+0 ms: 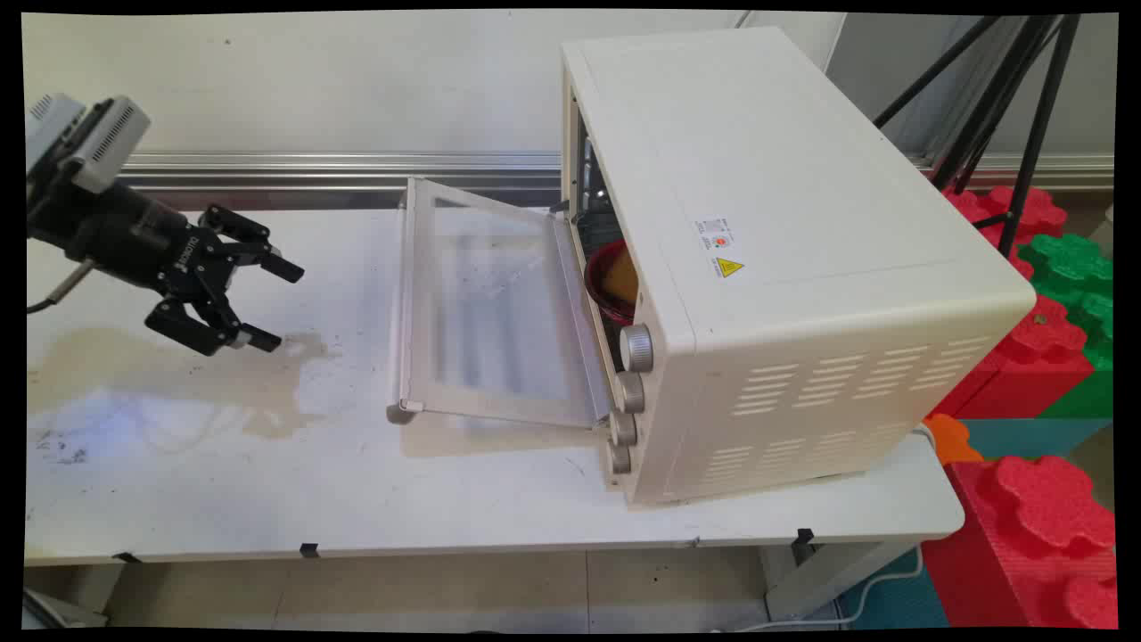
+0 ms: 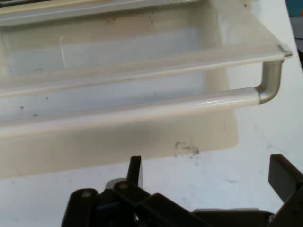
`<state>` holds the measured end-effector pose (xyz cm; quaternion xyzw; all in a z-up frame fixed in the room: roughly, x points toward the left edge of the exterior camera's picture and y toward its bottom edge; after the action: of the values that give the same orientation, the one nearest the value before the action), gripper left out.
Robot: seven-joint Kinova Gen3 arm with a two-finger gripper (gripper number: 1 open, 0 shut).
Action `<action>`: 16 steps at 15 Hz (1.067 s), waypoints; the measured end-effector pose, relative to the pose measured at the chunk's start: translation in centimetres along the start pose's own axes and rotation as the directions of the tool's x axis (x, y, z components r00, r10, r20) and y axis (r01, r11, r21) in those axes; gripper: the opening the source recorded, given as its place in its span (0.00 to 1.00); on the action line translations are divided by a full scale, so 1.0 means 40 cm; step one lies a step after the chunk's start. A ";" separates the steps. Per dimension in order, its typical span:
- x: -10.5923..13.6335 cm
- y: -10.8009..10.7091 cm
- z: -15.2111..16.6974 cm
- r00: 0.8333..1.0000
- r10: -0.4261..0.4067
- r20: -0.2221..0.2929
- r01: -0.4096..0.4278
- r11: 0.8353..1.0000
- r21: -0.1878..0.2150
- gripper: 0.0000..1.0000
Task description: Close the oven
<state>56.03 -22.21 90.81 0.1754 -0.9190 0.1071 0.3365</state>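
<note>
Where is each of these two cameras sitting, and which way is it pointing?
Main view: fixed above the table's near side, looking down across the white table at the toaster oven and wall; shows the open gripper at left.
Hand view: mounted on the hand, looking along the gripper at the oven door's handle; shows the linkage and fingers.
Both show the open oven door, its handle and the table.

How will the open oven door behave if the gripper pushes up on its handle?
Oven door probably swings stiffly on its hinge, since it looks like a rigid glazed frame. The smooth rounded handle may be slippery. The open gripper is apart from it.
</note>
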 end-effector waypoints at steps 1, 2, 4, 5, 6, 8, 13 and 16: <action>-0.009 -0.004 0.012 1.000 -0.004 0.004 0.004 1.000 0.001 1.00; -0.017 -0.007 0.024 1.000 -0.007 0.009 0.007 1.000 0.002 1.00; -0.031 -0.012 0.047 1.000 -0.009 0.018 0.009 1.000 0.001 1.00; -0.041 -0.016 0.064 1.000 -0.010 0.023 0.010 1.000 0.001 1.00; -0.067 0.021 0.063 0.999 -0.018 0.027 0.018 1.000 0.007 1.00; -0.077 0.012 0.092 0.999 -0.019 0.032 0.018 1.000 0.007 1.00; -0.104 -0.027 0.181 0.999 -0.019 0.047 0.018 1.000 0.004 1.00; -0.111 -0.047 0.219 0.999 -0.017 0.043 0.017 1.000 0.004 1.00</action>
<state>54.84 -25.59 81.47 0.1861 -0.9243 0.1020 0.3173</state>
